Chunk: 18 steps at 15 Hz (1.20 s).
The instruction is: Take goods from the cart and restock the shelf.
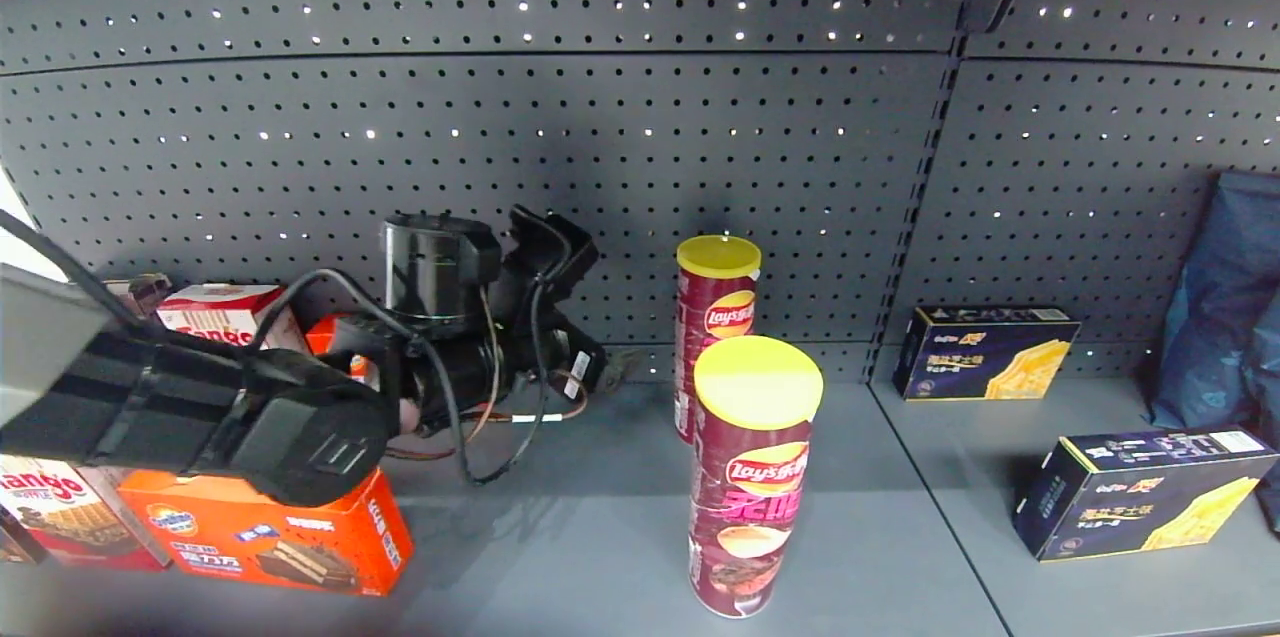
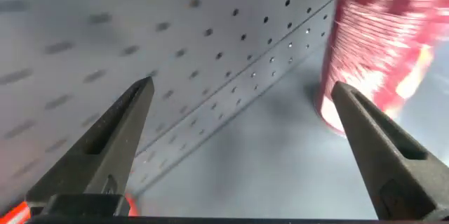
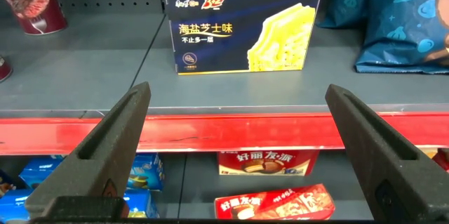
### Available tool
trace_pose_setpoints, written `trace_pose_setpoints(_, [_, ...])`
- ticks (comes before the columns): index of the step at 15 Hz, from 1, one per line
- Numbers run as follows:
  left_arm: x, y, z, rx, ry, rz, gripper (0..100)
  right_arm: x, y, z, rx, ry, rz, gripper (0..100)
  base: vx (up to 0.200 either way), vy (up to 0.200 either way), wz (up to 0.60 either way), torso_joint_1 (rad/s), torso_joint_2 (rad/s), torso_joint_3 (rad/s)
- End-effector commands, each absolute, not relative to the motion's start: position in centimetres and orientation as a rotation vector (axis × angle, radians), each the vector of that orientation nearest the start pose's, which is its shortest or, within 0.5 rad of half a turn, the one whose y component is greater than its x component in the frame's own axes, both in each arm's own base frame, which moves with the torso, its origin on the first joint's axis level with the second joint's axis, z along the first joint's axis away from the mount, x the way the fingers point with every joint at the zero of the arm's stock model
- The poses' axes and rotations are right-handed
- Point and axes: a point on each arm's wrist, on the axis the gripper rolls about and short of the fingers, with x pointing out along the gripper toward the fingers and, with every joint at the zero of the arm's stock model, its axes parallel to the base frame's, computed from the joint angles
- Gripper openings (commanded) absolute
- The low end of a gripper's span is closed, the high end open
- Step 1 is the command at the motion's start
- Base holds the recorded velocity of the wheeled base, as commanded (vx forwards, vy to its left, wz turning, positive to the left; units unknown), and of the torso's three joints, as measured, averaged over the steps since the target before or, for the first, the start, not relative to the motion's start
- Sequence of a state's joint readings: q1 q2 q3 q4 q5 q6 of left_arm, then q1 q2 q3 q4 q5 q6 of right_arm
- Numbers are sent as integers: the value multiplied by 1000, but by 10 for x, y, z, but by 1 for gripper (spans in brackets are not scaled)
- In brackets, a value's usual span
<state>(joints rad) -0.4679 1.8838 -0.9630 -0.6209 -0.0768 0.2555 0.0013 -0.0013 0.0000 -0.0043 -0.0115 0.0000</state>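
**Shelf Inspection: Both Grippers Empty, Stock Standing**

The grey shelf (image 1: 600, 517) runs the full width of the head view, backed by a perforated back panel (image 1: 600, 117). The left arm (image 1: 200, 407) lies across the left part of the shelf and extends toward the far panel. Blue bags (image 1: 1220, 317) lean at the far right.

An orange box (image 1: 290, 542) sits at the near left, partly under the arm. Two dark blue boxes occupy the right section, one far (image 1: 985, 352) and one near (image 1: 1140, 492). A red-and-white box (image 1: 225, 312) stands at the far left.

Two upright chip cans with yellow lids stand mid-shelf, the near chip can (image 1: 750, 477) just in front of the far chip can (image 1: 717, 317).

The left gripper (image 2: 242, 83) is close to the back panel, just left of a chip can. Its fingers are spread wide and hold nothing. The right gripper (image 3: 236, 89) faces the shelf's red front strip (image 3: 224, 122) with fingers likewise wide and empty.
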Motion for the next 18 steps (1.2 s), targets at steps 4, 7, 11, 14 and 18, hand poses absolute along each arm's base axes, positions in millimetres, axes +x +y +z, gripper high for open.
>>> trace_pose_setpoints(4, [229, -106, 227, 275, 61, -477, 100, -23, 0, 76, 0, -5, -11, 100, 0, 0, 0, 0, 0, 0])
trace_pose_setpoints(7, [190, -86, 245, 259, -31, -455, 100, -23, 0, 76, 0, -5, -9, 100, 0, 0, 0, 0, 0, 0])
trace_pose_setpoints(11, [127, -58, 216, 280, -35, -444, 100, -23, 0, 76, -2, -5, -9, 100, 0, 0, 0, 0, 0, 0])
trace_pose_setpoints(14, [87, -38, 192, 276, -39, -366, 100, -23, 0, 76, -5, -3, 15, 100, 0, 0, 0, 0, 0, 0])
trace_pose_setpoints(18, [58, -23, 178, 287, 18, -298, 100, -23, 0, 76, -29, -8, 20, 100, 0, 0, 0, 0, 0, 0])
